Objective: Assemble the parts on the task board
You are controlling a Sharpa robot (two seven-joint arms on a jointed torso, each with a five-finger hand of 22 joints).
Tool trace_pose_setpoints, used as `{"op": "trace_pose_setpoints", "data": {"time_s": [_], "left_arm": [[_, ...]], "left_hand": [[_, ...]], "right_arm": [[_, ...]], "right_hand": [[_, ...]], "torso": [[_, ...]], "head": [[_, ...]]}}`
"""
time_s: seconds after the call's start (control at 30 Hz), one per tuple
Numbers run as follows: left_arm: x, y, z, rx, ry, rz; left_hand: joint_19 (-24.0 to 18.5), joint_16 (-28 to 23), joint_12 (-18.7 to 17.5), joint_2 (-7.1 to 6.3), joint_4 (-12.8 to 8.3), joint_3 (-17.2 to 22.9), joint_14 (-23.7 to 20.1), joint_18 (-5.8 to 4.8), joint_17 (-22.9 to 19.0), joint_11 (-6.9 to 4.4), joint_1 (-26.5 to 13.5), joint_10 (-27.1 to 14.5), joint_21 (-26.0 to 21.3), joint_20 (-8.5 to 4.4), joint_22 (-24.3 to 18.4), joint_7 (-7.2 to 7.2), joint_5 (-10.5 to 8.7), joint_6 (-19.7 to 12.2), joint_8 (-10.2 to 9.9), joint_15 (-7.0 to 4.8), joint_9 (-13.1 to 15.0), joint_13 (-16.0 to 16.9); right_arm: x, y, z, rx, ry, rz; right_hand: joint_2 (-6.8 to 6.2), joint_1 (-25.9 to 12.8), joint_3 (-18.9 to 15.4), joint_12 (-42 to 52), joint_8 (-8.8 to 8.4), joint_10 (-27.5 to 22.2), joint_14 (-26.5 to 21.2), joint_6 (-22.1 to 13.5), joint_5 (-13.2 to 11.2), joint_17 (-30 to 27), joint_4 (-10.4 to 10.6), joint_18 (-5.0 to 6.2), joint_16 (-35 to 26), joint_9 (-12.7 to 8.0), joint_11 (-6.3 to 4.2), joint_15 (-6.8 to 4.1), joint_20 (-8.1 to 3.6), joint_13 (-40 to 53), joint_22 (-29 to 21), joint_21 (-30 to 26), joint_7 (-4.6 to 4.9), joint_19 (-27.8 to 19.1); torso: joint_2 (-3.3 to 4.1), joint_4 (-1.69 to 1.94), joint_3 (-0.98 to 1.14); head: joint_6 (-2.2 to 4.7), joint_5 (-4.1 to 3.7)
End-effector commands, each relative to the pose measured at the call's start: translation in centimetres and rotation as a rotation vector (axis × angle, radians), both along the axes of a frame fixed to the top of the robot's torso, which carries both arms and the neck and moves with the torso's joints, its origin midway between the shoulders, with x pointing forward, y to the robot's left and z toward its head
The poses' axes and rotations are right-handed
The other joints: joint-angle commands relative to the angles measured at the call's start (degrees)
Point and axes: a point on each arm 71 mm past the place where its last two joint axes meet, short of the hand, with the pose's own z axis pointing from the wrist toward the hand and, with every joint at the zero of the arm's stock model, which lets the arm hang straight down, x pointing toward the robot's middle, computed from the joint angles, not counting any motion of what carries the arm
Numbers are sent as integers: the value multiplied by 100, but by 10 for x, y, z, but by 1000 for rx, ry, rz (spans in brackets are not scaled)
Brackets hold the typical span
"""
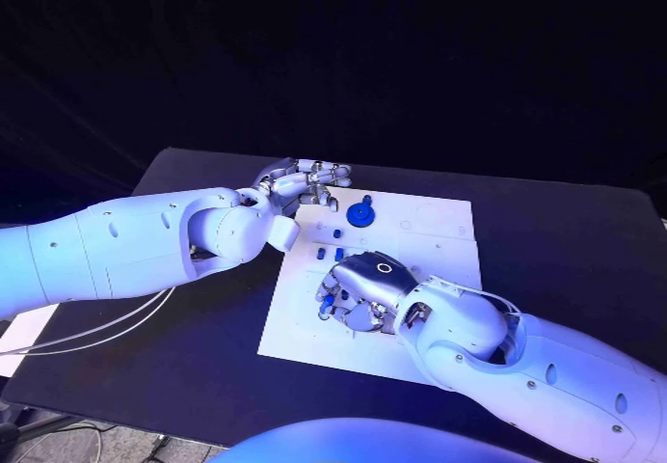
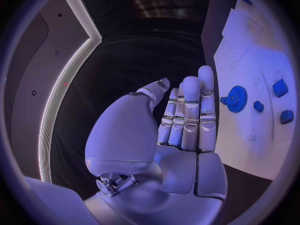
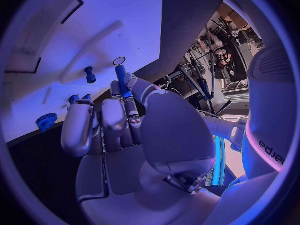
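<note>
Right hand [image 1: 364, 289] mid-frame over the task board [image 1: 424, 241], pinching a blue peg [image 3: 122, 80] (left hand [image 1: 304, 183] spread, empty, upper-centre).

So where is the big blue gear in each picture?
Head view: the gear lies near the board's far edge, just right of the left hand.
Left wrist view: the gear lies on the board beside the fingertips.
Right wrist view: the gear sits at the board's edge.
Shared landmark: the white board.

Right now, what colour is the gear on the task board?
Blue. The gear shows best in the left wrist view, lying on the white task board.
</note>
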Motion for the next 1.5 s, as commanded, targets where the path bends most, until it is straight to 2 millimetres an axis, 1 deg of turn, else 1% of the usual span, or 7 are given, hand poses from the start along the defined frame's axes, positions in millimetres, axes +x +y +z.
{"op": "trace_pose_setpoints", "data": {"time_s": [0.03,0.67,0.87,1.07,1.27,1.37,1.5], "left_arm": [[0,-2,1,-7,-10,-18],[0,-3,1,-8,-9,-21],[0,-3,1,-8,-9,-22],[0,-3,1,-9,-9,-22],[0,-4,1,-9,-8,-23],[0,-4,1,-8,-8,-23],[0,-4,1,-8,-8,-22]], "left_hand": [[14,25,7,20,-28,-4,-52,63,-9,4,28,-23,-29,29,-8,7,11,-37,33,-3,-8,9],[14,25,7,20,-28,-4,-52,63,-9,4,28,-23,-29,29,-8,7,11,-37,33,-3,-8,9],[14,25,7,20,-28,-4,-52,63,-9,4,28,-23,-29,29,-8,7,11,-37,33,-3,-8,9],[14,25,7,20,-28,-4,-52,63,-9,4,28,-23,-29,29,-8,7,11,-37,33,-3,-8,9],[14,25,7,20,-28,-4,-52,63,-9,4,28,-23,-29,29,-8,7,11,-37,33,-3,-8,9],[14,25,7,20,-28,-4,-52,63,-9,4,28,-23,-29,29,-8,7,11,-37,33,-3,-8,9],[14,25,7,20,-28,-4,-52,63,-9,4,28,-23,-29,29,-8,7,11,-37,33,-3,-8,9]], "right_arm": [[-1,1,-3,-27,-6,19],[1,1,-12,-76,12,17],[0,3,-16,-88,16,21],[-1,4,-17,-99,17,26],[-2,5,-19,-106,22,34],[-1,4,-19,-105,22,31],[0,3,-18,-89,16,26]], "right_hand": [[108,168,30,12,35,266,89,31,31,3,-7,-96,12,9,-211,-20,-11,89,12,42,2,34],[103,158,31,5,33,268,87,31,33,-5,-9,-97,8,10,-209,-18,-10,92,20,48,5,34],[103,158,31,5,33,268,87,31,33,-5,-9,-97,8,10,-209,-18,-10,92,20,48,5,34],[69,108,12,-30,19,256,74,14,33,-52,-10,-94,-21,12,-201,-9,-4,96,7,44,14,23],[-184,-283,-136,-334,-202,-375,3,-444,215,-307,124,-53,-194,-89,-19,158,105,-43,-271,-147,141,-120],[-307,-389,-258,-312,-203,-889,-61,-801,245,-560,142,14,-374,-167,73,227,182,-150,-600,-386,190,-258],[-354,-402,-501,-299,-197,-1466,-91,-1108,287,-666,119,60,-444,-172,133,265,243,-147,-810,-542,201,-343]], "torso": [[1,1,0],[-1,2,-4],[6,10,2],[-1,4,-6],[-3,1,-3],[-2,1,-3],[-1,3,-2]], "head": [[-9,11],[-31,20],[-38,26],[-48,25],[-44,17],[-44,13],[-46,12]]}}
